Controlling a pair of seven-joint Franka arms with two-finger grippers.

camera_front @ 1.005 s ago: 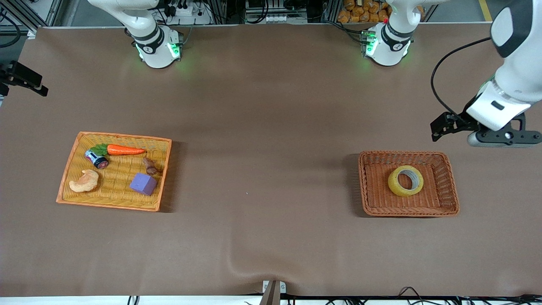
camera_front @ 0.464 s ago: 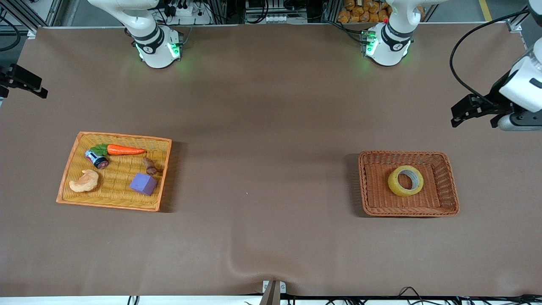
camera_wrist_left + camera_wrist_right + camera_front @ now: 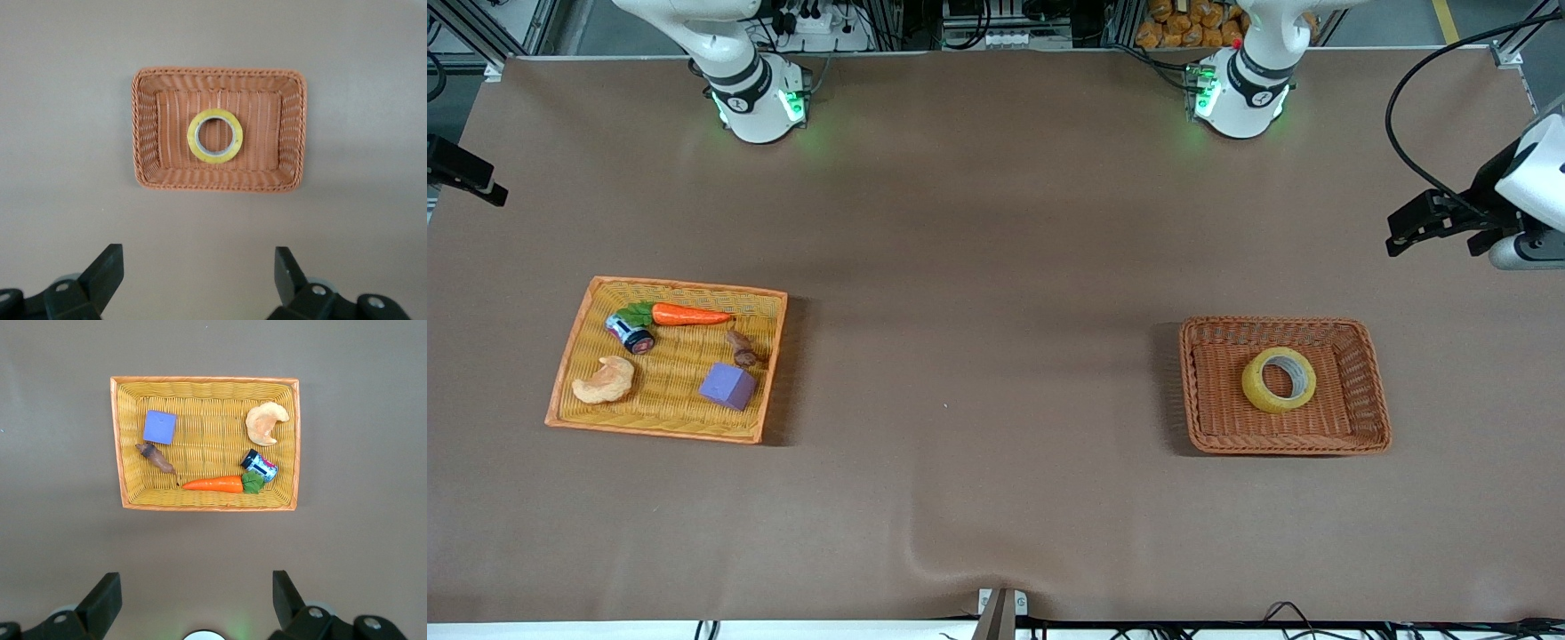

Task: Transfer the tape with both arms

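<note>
The tape [image 3: 1279, 380], a yellowish ring with a grey-white core, lies flat in the brown wicker basket [image 3: 1196, 391] toward the left arm's end of the table. In the left wrist view the tape [image 3: 215, 136] sits mid-basket [image 3: 145, 127], far below my left gripper [image 3: 198, 255], which is open and empty. In the front view the left gripper [image 3: 1427, 222] hangs high near the table's end, off to one side of the brown basket. My right gripper [image 3: 195, 579] is open and empty, high over the table near the yellow basket [image 3: 120, 447]. Only a black part of the right gripper [image 3: 463, 173] shows in the front view.
The yellow wicker basket [image 3: 585, 307], toward the right arm's end, holds a carrot [image 3: 689, 315], a croissant-shaped piece [image 3: 605, 380], a purple cube [image 3: 727, 385], a small can [image 3: 630, 334] and a brown piece [image 3: 743, 348]. Brown cloth covers the table between the baskets.
The left hand has swung outward and up from beside the brown basket toward the table's end. The right hand's black part has drifted slightly outward. The tape has not moved.
</note>
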